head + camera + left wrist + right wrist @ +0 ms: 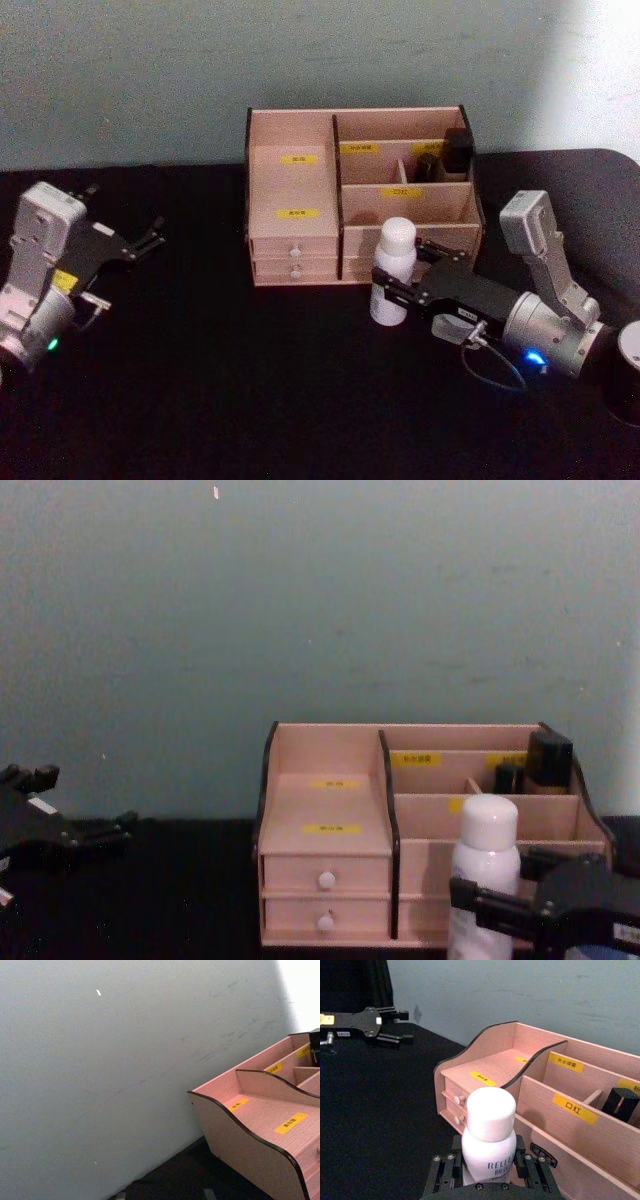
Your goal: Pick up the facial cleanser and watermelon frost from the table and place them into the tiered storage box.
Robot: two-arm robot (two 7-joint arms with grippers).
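The facial cleanser (392,268), a slim white bottle with a rounded cap, stands upright on the black table just in front of the tiered storage box (290,200). My right gripper (398,262) is shut on it, one finger on each side of the body; the right wrist view shows the bottle (489,1132) pressed between the pads (454,1162). A squat round jar with a bluish lid (630,348) on the table beneath my right gripper looks like the watermelon frost. My left gripper (157,232) hovers open far to the left, holding nothing.
Small black bottles (458,150) stand in the box's rear right compartments. Two white-knobbed drawers (326,880) face me. A pale wall (300,600) rises right behind the box. Bare black table (230,380) lies between the arms.
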